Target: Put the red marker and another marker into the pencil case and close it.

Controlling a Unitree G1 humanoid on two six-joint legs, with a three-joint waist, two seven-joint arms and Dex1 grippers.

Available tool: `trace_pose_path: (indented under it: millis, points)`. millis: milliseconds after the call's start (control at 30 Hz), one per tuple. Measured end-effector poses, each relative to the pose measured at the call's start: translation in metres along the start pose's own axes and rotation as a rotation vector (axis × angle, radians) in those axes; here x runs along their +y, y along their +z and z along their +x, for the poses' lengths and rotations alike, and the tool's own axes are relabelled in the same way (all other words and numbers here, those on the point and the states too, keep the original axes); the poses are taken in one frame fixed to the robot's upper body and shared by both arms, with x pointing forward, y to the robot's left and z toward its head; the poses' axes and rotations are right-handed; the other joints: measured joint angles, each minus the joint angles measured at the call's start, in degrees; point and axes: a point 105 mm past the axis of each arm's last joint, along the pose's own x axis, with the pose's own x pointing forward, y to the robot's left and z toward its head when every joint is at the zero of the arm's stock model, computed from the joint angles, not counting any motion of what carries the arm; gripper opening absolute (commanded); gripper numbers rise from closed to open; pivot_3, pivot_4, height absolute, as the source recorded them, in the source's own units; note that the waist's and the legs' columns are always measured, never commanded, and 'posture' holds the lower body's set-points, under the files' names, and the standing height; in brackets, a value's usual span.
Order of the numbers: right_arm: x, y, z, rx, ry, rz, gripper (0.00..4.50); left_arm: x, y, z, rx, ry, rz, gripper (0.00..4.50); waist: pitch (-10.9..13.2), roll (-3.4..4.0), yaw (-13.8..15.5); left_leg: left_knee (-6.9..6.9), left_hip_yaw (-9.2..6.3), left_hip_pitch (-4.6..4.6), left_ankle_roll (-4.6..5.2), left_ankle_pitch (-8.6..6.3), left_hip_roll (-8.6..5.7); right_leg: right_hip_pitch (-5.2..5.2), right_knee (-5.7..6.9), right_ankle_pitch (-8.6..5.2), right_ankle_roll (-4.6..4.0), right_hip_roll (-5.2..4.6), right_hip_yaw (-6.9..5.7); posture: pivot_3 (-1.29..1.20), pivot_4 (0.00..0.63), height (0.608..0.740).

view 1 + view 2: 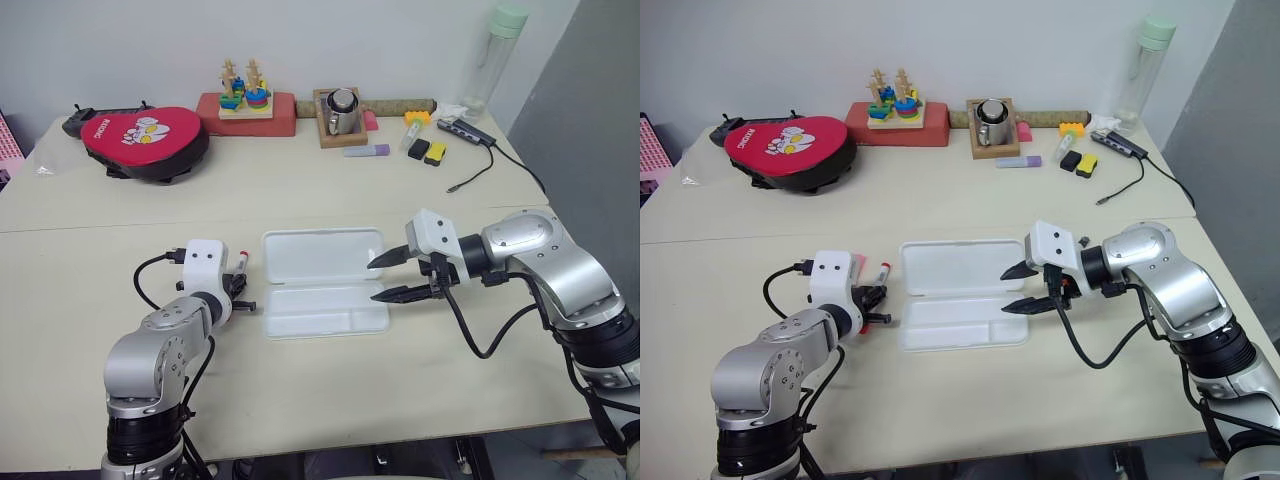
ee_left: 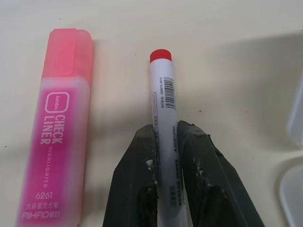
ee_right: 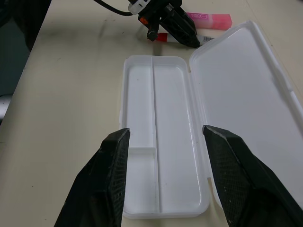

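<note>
The red marker (image 2: 163, 94), a slim white barrel with a red end, lies on the table left of the pencil case. My left gripper (image 2: 164, 130) is shut on its barrel. The pink highlighter (image 2: 59, 132) lies flat beside it, parallel and apart from the fingers. In the middle of the table sits the white pencil case (image 1: 320, 312), open, with its lid laid back and its divided tray holding nothing. At the case's right end my right gripper (image 1: 372, 281) hovers open, pointing left along the tray, with nothing between its fingers.
Along the far edge of the table are a red and black pad (image 1: 140, 140), a stacking toy on a red block (image 1: 246, 105), a metal cup in a wooden tray (image 1: 341, 112), a purple highlighter (image 1: 367, 151), a cabled hub (image 1: 470, 132) and a tall bottle (image 1: 495, 55).
</note>
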Motion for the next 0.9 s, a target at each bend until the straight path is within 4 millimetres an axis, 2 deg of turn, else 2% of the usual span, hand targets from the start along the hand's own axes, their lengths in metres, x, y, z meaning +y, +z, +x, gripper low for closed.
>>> trace_pose_path:
  millis: [133, 267, 433, 633, 733, 833, 900]
  points:
    - [0.000, 0.000, 0.000, 0.003, 0.001, 0.000, 2.57, 0.004, 0.000, -0.008, 0.017, -0.034, 0.139, 0.40, 0.0, 0.01, -0.2, -0.05, 0.00, 0.00, 0.00, 0.00, 0.01, -0.02, 0.00, -0.01, 0.00, 0.01, 0.00, 0.00, 0.150, 0.740]
    - [0.001, -0.003, -0.004, 0.021, 0.010, 0.001, 2.57, 0.017, 0.016, -0.030, -0.009, -0.084, 0.361, 0.40, 0.0, 0.02, -0.1, -0.08, -0.01, -0.06, 0.00, 0.00, 0.02, -0.07, -0.05, -0.02, -0.02, 0.01, -0.03, 0.00, 0.150, 0.740]
    - [0.001, -0.005, -0.007, 0.038, 0.012, -0.001, 2.57, 0.016, 0.033, -0.052, -0.007, -0.205, 0.544, 0.40, 0.0, 0.05, -0.1, -0.07, 0.05, -0.09, 0.01, 0.00, 0.02, -0.08, -0.15, -0.02, -0.02, -0.02, -0.01, 0.00, 0.150, 0.740]
    - [0.001, -0.006, -0.008, 0.039, 0.013, -0.002, 2.57, -0.012, 0.039, -0.069, -0.042, -0.447, 0.692, 0.40, 0.0, 0.06, -0.1, -0.10, 0.06, -0.23, 0.01, -0.01, 0.03, -0.22, -0.17, -0.03, -0.03, -0.02, -0.02, 0.00, 0.150, 0.740]
    - [0.000, -0.008, -0.009, 0.048, 0.009, -0.003, 2.57, -0.026, 0.038, -0.071, -0.058, -0.542, 0.736, 0.40, 0.0, 0.06, 0.0, -0.09, 0.05, -0.27, 0.01, -0.01, 0.03, -0.23, -0.17, -0.03, -0.03, -0.01, -0.03, 0.00, 0.150, 0.740]
    - [-0.002, -0.015, -0.016, 0.088, 0.002, -0.005, 2.57, -0.062, 0.037, -0.071, -0.143, -0.733, 0.829, 0.40, 0.1, 0.08, 0.3, 0.02, 0.03, -0.38, 0.01, -0.01, 0.01, -0.24, -0.21, -0.01, 0.01, -0.02, -0.05, 0.00, 0.150, 0.740]
    - [-0.002, -0.015, -0.017, 0.093, 0.003, -0.013, 2.57, -0.077, 0.028, -0.068, -0.152, -0.826, 0.866, 0.40, 0.1, 0.08, 0.2, 0.04, 0.04, -0.41, 0.01, -0.01, 0.01, -0.25, -0.22, 0.01, 0.03, -0.02, -0.03, 0.00, 0.150, 0.740]
